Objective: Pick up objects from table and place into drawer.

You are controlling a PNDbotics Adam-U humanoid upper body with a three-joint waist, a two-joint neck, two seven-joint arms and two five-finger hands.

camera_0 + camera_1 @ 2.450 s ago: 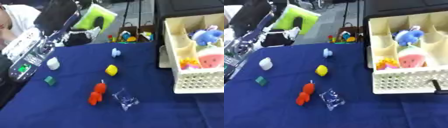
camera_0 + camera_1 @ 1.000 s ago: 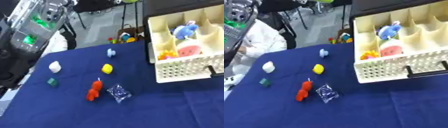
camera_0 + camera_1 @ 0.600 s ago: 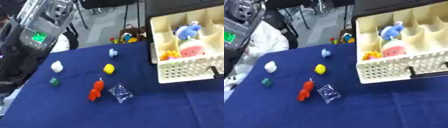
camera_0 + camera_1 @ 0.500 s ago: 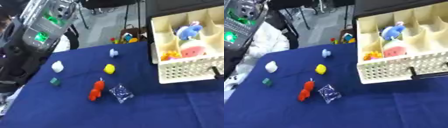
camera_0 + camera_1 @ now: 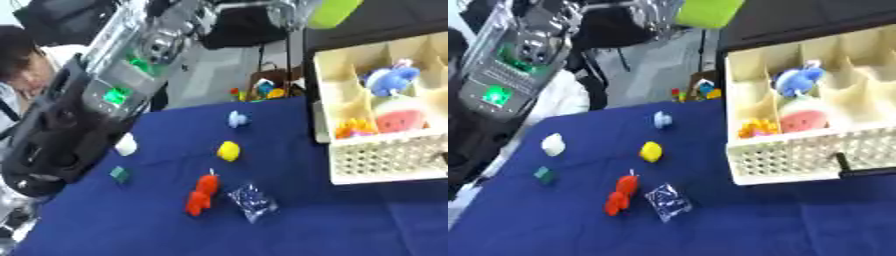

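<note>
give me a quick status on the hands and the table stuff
Left hand in view, the left arm raised at left. Six small items on the blue cloth, none picked. Drawer open, path clear.

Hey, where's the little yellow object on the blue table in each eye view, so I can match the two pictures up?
Left eye view: the yellow object lies near the middle of the picture, on the blue cloth, left of the white drawer.
Right eye view: it sits left of centre, a little below mid-height.
Shared landmark: the red object lies just below it and slightly left in both views.
</note>
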